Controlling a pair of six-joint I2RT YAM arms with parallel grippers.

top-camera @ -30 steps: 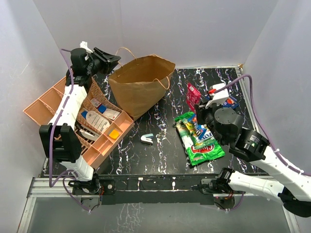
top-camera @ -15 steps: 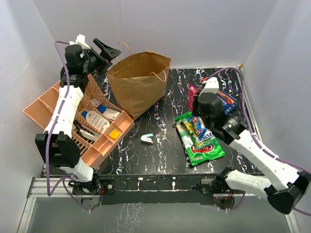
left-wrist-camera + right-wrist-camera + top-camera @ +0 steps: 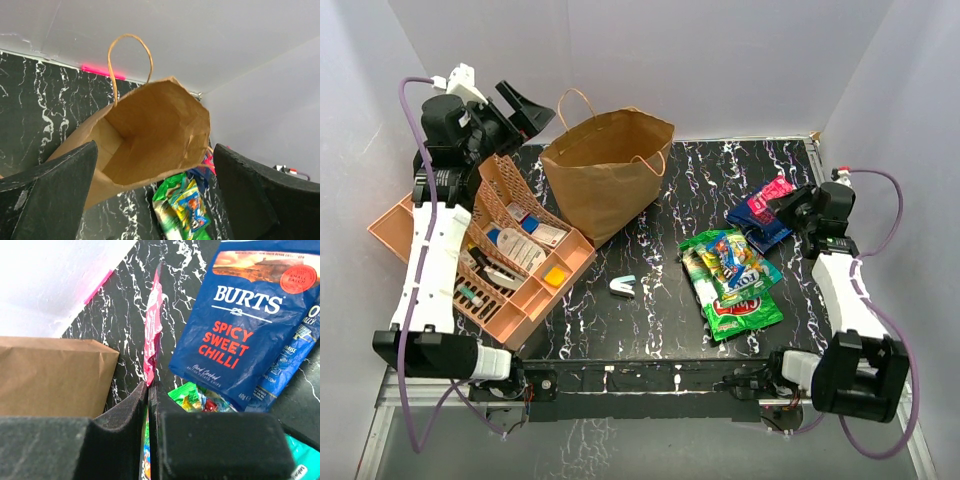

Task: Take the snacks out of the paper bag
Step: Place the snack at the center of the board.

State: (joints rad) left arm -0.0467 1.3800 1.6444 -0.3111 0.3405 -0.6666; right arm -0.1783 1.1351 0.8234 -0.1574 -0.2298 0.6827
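The brown paper bag (image 3: 610,175) stands at the back of the table, its mouth tilted toward my left gripper (image 3: 525,105), which hangs open up and to its left. In the left wrist view the paper bag (image 3: 150,135) shows only bare brown inside, between my spread fingers (image 3: 60,190). The snacks lie right of the middle: a green packet (image 3: 740,305), a multicoloured one (image 3: 740,258) on top of it, and a dark blue Burts packet (image 3: 762,228). My right gripper (image 3: 792,208) is shut on the edge of a pink packet (image 3: 152,325), just above the Burts packet (image 3: 245,315).
An orange divided tray (image 3: 400,215) with small items and a tilted lattice insert (image 3: 505,185) sits at the left. A small white and teal object (image 3: 623,287) lies at the centre front. White walls close in on three sides.
My left gripper has opened, risen and drawn back left from the bag's handle. My right arm has swung from the middle to the right side, carrying the pink packet with it.
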